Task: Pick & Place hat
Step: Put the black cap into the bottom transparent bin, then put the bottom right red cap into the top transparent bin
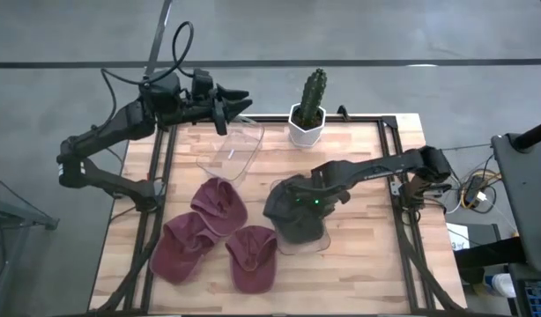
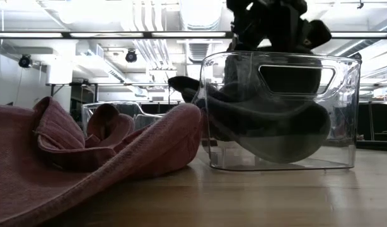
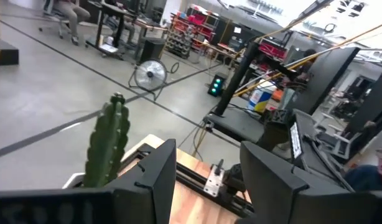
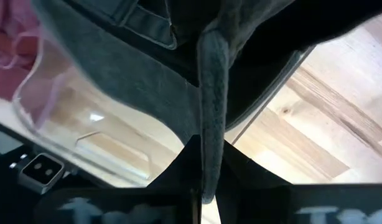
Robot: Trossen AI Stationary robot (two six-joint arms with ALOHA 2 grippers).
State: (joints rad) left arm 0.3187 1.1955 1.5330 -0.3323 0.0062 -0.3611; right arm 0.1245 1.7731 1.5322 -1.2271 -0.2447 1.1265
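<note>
Over the clear plastic bin (image 1: 310, 239) near the middle of the wooden table (image 1: 367, 264), my right gripper (image 1: 299, 201) is clenched on a fold of the dark grey hat (image 1: 292, 216). From my right wrist I see the grey fabric (image 4: 206, 124) pinched between my two dark fingers (image 4: 237, 171), with the bin's clear rim beneath it. At table height, the hat (image 2: 275, 126) sags inside the bin (image 2: 278, 113), its bulk hanging just above the bin's floor while my gripper holds its upper edge above the rim.

Beside this bin, on the side away from my right arm, three maroon hats lie on the table: one (image 1: 219, 201) nearest the bin's far corner, one (image 1: 184, 246) further out, and one (image 1: 253, 257) just beside the bin.

Beyond the bin, at the table's far edge, stands a cactus (image 1: 312, 92) in a white pot (image 1: 306, 128), and a second, empty clear bin (image 1: 231, 150) lies next to it. My left gripper (image 1: 228, 106) hovers above that second bin, fingers (image 3: 153, 180) partly open and holding nothing.
</note>
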